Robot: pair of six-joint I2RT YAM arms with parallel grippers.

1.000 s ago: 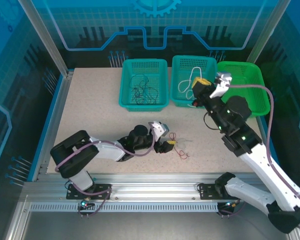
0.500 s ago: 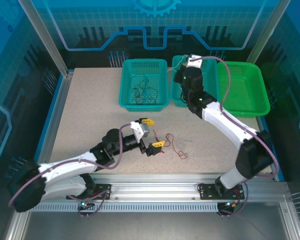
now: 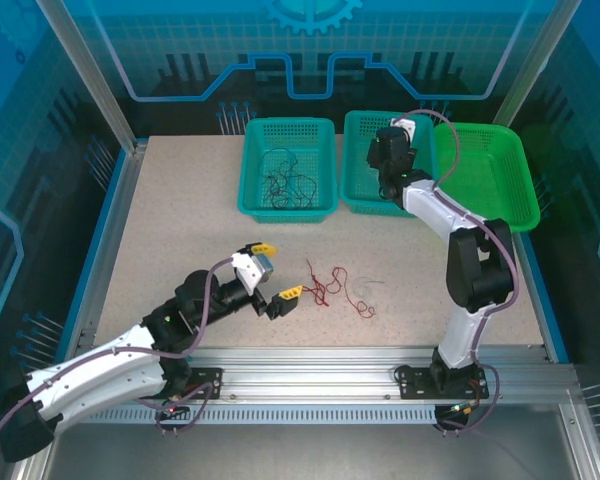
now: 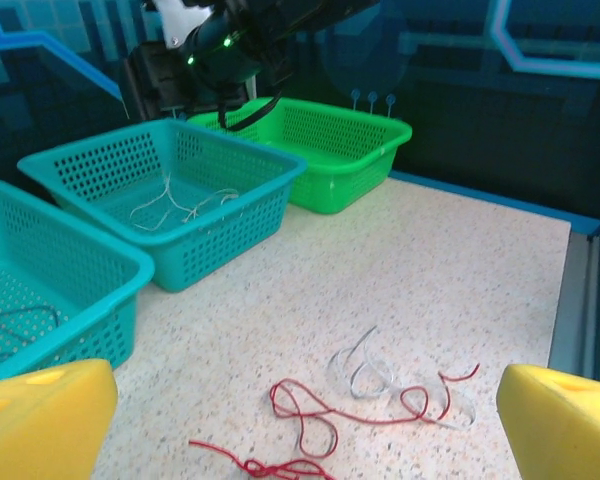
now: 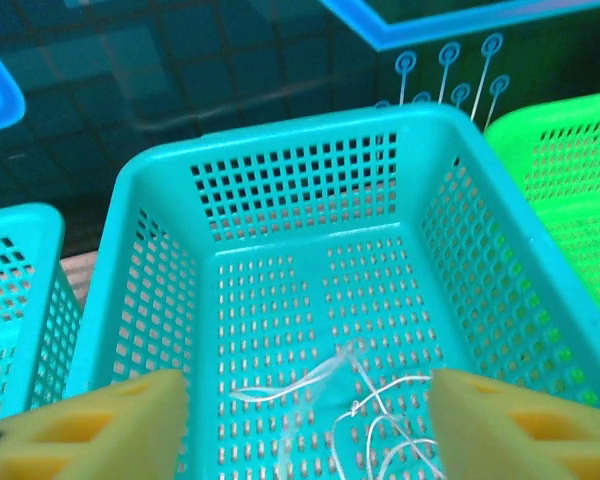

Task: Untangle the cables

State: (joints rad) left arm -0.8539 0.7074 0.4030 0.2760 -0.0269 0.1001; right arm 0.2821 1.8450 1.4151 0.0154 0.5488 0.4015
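The table (image 3: 180,220) is bare across its left half and in a broad strip between the far row of baskets and the loose cables, so there is open room on every side of them except toward the near edge, which lies close by. Three baskets stand side by side along the far edge: the left basket (image 3: 288,122), the middle basket (image 3: 346,160) and the green basket (image 3: 500,190); the middle and green ones touch or nearly touch. The red cable (image 3: 320,285) lies flat on the table near the middle front. It is bunched in loops at its left end, and its long axis runs roughly left to right, slanting toward the near edge at its right end. A clear cable (image 4: 365,370) curls just beside it and crosses it on the far side. The left claw (image 3: 276,270) hangs just left of the red cable, well above the table. Its yellow fingers (image 4: 40,425) are wide apart with nothing between them, and they point toward the cable. The right claw (image 5: 315,430) is over the middle basket, also spread apart and holding nothing. White cables (image 5: 380,420) lie loosely looped on the basket floor below it. Dark cables (image 3: 285,185) lie tangled in the left basket.
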